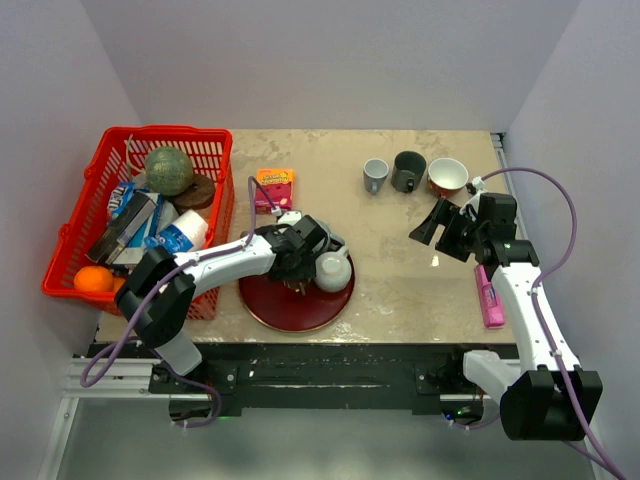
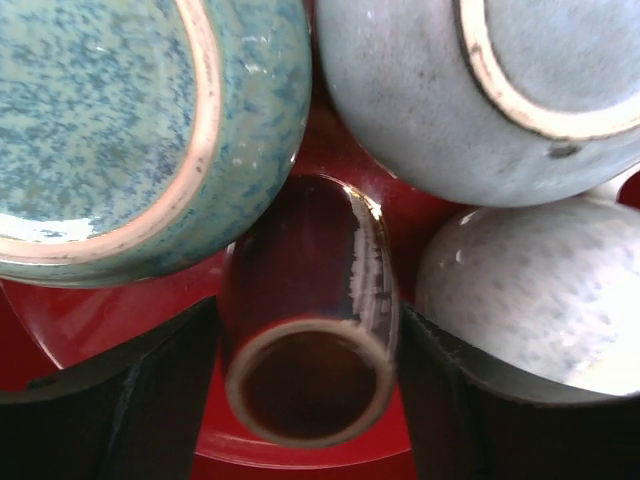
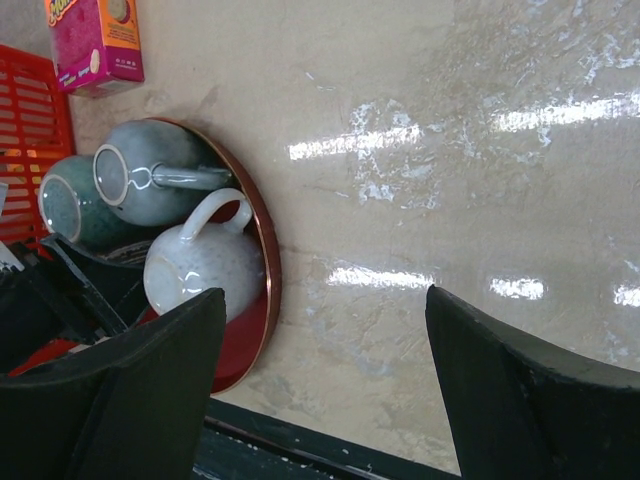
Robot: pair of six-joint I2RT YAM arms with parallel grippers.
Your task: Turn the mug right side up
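A dark brown mug (image 2: 300, 270) stands upside down on the red plate (image 2: 60, 320), its foot ring facing the left wrist camera. My left gripper (image 2: 308, 305) has a finger against each side of it. In the top view the left gripper (image 1: 300, 266) hides this mug over the plate (image 1: 290, 312). Around it stand a teal mug (image 2: 100, 130), a grey-blue mug (image 2: 430, 110) and a white speckled mug (image 2: 520, 290), all upside down. My right gripper (image 1: 440, 228) is open and empty above bare table (image 3: 325, 300).
A red basket (image 1: 120, 140) of groceries stands at the left beside the plate. A pink box (image 1: 273, 188) lies behind the plate. A grey mug (image 1: 375, 175), a dark mug (image 1: 408, 170) and an orange mug (image 1: 447, 175) stand upright at the back. A pink marker (image 1: 490, 295) lies at the right.
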